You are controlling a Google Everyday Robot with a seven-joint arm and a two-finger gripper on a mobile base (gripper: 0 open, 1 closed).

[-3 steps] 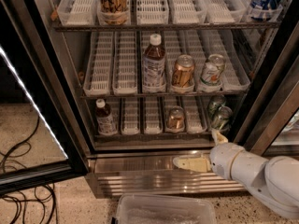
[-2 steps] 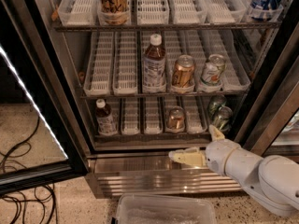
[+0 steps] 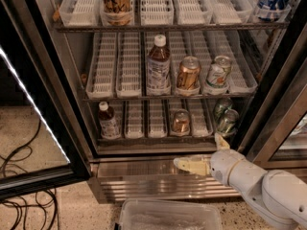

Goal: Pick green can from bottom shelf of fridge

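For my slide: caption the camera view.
Open end effector hovers before the fridge's steel base, below a green can on the bottom shelf.

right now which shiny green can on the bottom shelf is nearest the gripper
The front shiny green can, rightmost on the bottom shelf, just above the open white gripper; the other green can stands behind it.

Your bottom shelf point(image 3: 144, 139) | far-left lane: brown bottle point(image 3: 108, 121), upright | right of middle: copper-brown can point(image 3: 181, 121) | right end: front green can point(image 3: 227, 122), rear green can point(image 3: 222, 106) behind it | gripper point(image 3: 197, 150): just below shelf front, fingers spread.
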